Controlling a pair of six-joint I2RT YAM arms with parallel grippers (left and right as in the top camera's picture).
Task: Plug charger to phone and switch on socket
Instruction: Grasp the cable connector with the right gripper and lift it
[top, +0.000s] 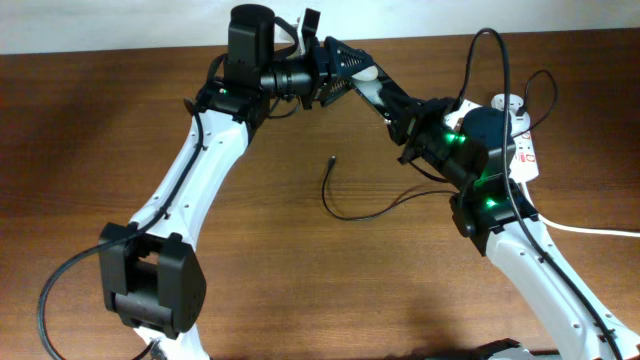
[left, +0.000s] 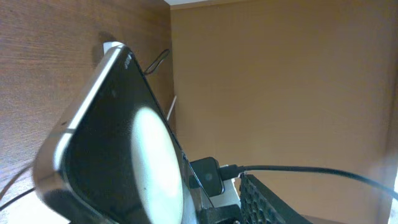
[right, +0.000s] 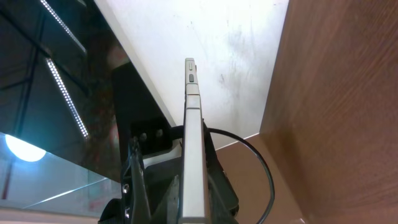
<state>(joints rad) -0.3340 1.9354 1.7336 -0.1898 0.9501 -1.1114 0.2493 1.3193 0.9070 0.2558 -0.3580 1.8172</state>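
— What do we get from the overhead that the wrist cameras don't give us?

— The whole layout. The phone (top: 370, 82) is up off the table (top: 330, 290), near the far edge, between the left pincer (top: 345, 75) and the right pincer (top: 400, 112). The charger (top: 345, 210) lies loose on the wood in a curve with its plug tip free, well apart from the phone. The socket (top: 527, 150) lies at the right edge.

— And the wrist views?

— On the left wrist we see the phone (left: 124, 143) tilted, its glossy screen carrying a broad white reflection. On the right wrist we see the phone (right: 194, 143) edge-on, clamped between the dark fingers (right: 219, 186) of that pincer.

— How are the arms posed?

— Both reach up and inward, so their tips meet over the far middle.

— What can't we make out?

— The left pincer's fingers. The phone fills that view, so we cannot tell how far it is closed. The charger's far end runs under the right arm.
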